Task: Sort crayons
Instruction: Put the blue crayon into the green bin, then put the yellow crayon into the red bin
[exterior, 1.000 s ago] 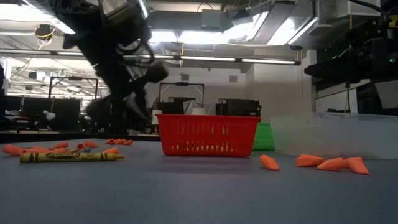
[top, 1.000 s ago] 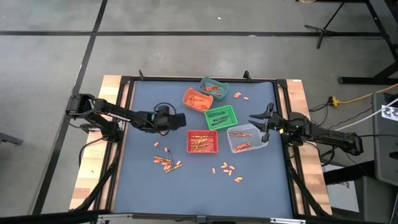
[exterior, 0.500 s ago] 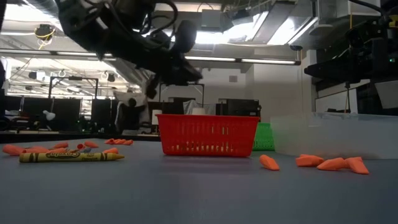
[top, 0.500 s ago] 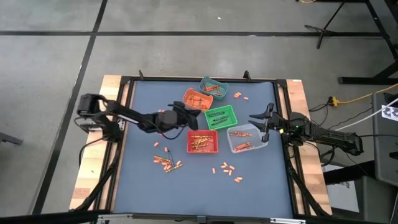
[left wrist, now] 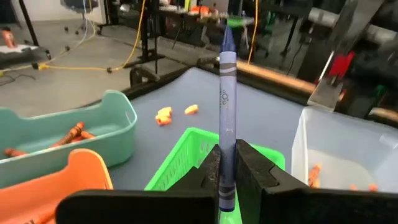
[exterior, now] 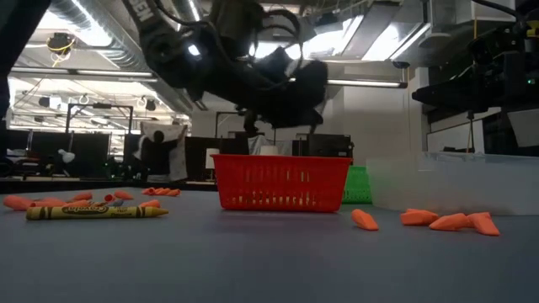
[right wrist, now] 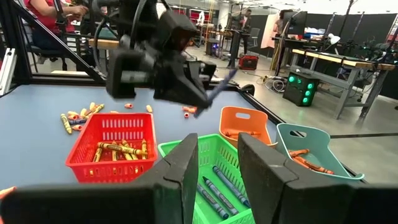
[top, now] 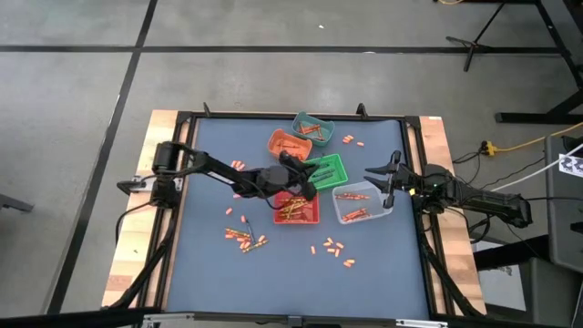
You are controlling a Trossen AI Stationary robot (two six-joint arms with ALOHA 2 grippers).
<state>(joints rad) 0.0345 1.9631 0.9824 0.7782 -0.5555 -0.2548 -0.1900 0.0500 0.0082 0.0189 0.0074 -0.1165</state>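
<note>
A blue crayon (left wrist: 226, 93) is clamped in my shut left gripper (left wrist: 227, 152). In the high view that gripper (top: 303, 185) hovers between the green bin (top: 326, 170) and the red bin (top: 297, 210). The right wrist view shows it (right wrist: 186, 87) above the bins, the crayon (right wrist: 222, 83) sticking out. Loose orange crayons (top: 244, 237) lie on the blue mat. My right gripper (top: 378, 178) waits open at the table's right side, beside the clear bin (top: 362, 203), holding nothing. My left gripper pinches the blue crayon between its two fingers (left wrist: 210, 174) near its blunt end (left wrist: 227, 142). The crayon stands crosswise to the fingers and sticks up from between their tips, point up. The fingers come nearly level from the table's left. The crayon is clear of the bins.
A teal bin (top: 312, 128) and an orange bin (top: 289, 144) with crayons stand toward the far edge. More stubs lie near the front (top: 335, 249), at the far right (top: 351, 139) and by the left arm (top: 239, 165). A yellow crayon (exterior: 93, 212) lies front left.
My left gripper has swung from the table's left part toward the right, to above the gap between the green and red bins. It has rolled about its own axis and levelled out. It has stayed shut on the blue crayon.
</note>
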